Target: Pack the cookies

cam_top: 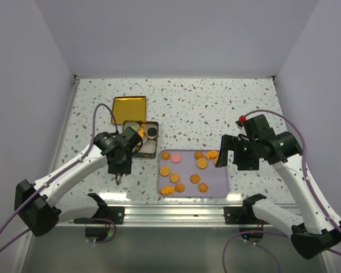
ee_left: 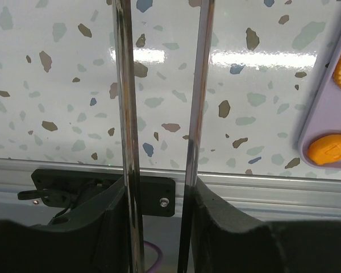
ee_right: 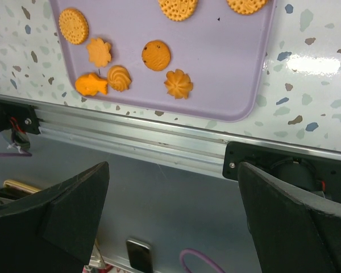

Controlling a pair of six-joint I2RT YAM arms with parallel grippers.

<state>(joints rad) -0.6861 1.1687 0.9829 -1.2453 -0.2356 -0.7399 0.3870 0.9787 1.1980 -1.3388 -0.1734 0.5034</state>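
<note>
Several orange cookies (cam_top: 202, 163) and one pink round (cam_top: 175, 158) lie on a lilac tray (cam_top: 216, 185). A dark brown round (cam_top: 152, 132) sits in a paper cup inside the open tin (cam_top: 148, 151). My left gripper (cam_top: 120, 164) is left of the tray and shut on metal tongs (cam_top: 120, 180) that point down at the table. In the left wrist view the tongs' two blades (ee_left: 127, 102) run up from between the fingers (ee_left: 238, 227), slightly apart and empty. My right gripper (cam_top: 222, 154) is at the tray's right edge, open and empty. The right wrist view shows cookies (ee_right: 157, 55) on the tray (ee_right: 216, 68).
The tin's gold lid (cam_top: 129, 106) lies behind the tin. A white pleated cup (cam_top: 133, 126) stands in the tin. An aluminium rail (cam_top: 170, 212) with black brackets runs along the near table edge. Grey walls close in the left, back and right.
</note>
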